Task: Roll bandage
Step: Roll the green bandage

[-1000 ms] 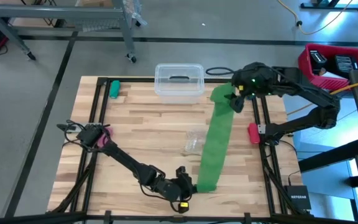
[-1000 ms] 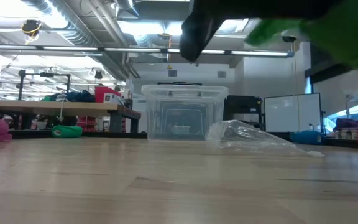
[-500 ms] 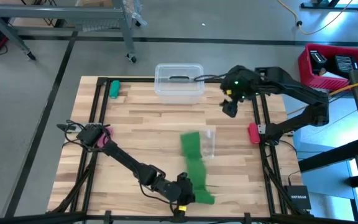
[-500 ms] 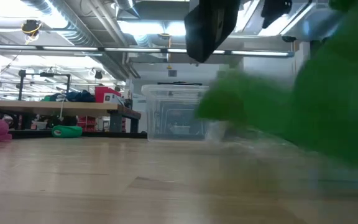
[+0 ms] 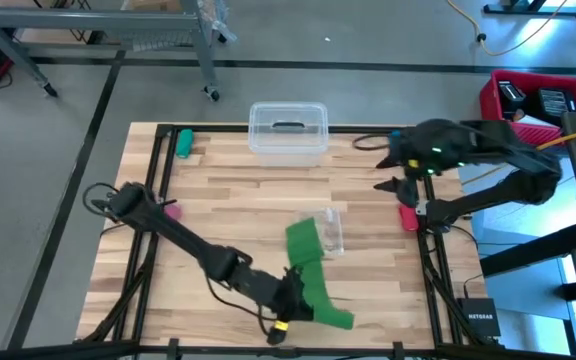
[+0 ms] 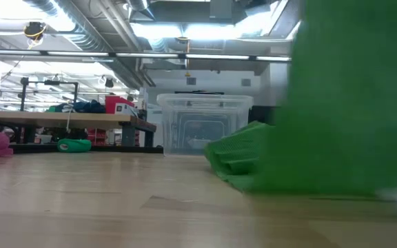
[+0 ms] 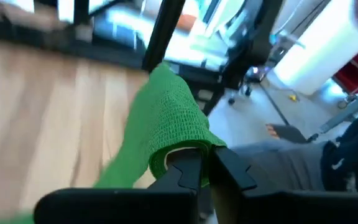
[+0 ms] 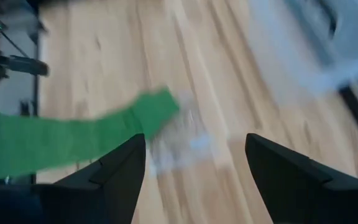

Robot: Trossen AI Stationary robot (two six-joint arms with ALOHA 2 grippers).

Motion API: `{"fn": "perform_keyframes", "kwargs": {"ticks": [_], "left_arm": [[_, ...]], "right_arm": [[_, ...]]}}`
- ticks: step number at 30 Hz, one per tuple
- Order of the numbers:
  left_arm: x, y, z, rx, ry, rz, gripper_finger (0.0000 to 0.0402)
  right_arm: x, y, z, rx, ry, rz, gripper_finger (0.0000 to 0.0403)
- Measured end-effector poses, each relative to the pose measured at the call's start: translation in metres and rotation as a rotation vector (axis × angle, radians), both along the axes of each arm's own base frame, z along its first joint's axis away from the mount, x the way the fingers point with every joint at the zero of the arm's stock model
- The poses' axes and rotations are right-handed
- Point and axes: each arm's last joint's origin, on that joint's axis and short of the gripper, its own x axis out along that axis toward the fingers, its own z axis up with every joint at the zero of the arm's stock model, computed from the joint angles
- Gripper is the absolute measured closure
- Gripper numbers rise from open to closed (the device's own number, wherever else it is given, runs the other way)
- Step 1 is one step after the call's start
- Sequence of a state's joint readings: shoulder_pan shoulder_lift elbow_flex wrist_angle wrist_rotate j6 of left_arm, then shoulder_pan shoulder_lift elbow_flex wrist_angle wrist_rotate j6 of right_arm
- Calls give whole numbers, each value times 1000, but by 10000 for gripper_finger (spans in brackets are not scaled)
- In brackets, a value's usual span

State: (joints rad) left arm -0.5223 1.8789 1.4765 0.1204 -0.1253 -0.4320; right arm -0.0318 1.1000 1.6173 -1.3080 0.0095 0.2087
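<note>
One end of the long bright green fabric bandage (image 5: 313, 275), lifted and hanging over the wooden worktop (image 5: 228, 200), is pinched in my left gripper (image 5: 290, 308); right gripper (image 5: 393, 185) spread, empty; rolling comes next, I judge.

- A robotics lab or workshop: bare ceiling ducts and pipes (image 6: 81, 27) run under strip lights (image 6: 185, 29).
- A concrete floor (image 5: 58, 130) surrounds the wooden tabletop (image 5: 228, 200), which sits in a black metal frame (image 5: 156, 170).
- Long workbenches (image 6: 54, 120) in the room behind hold piled gear.
- A wheeled metal rack (image 5: 183, 40) stands past the tabletop's far edge; a red bin (image 5: 528, 100) of parts and a yellow cable (image 5: 508, 30) lie off its right side.
</note>
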Motion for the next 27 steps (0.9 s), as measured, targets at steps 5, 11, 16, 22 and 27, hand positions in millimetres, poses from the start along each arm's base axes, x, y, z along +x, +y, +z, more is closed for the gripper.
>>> {"fn": "perform_keyframes", "kwargs": {"ticks": [5, 11, 16, 22, 27], "left_arm": [[-21, 28, 59, 87, -179, 127, 391], [-46, 58, 108, 177, -322, 238, 391], [-58, 78, 128, 206, -365, 274, 391], [-58, 97, 131, 234, -340, 347, 391], [-58, 104, 132, 236, -340, 367, 391]], "right_arm": [[-16, 18, -6, -47, -203, 54, 126], [-17, 30, -34, -90, -337, 69, 126], [0, 40, -54, -100, -424, 137, 126], [22, 51, -75, -54, -488, 287, 126], [38, 55, -97, -88, -512, 322, 126]]}}
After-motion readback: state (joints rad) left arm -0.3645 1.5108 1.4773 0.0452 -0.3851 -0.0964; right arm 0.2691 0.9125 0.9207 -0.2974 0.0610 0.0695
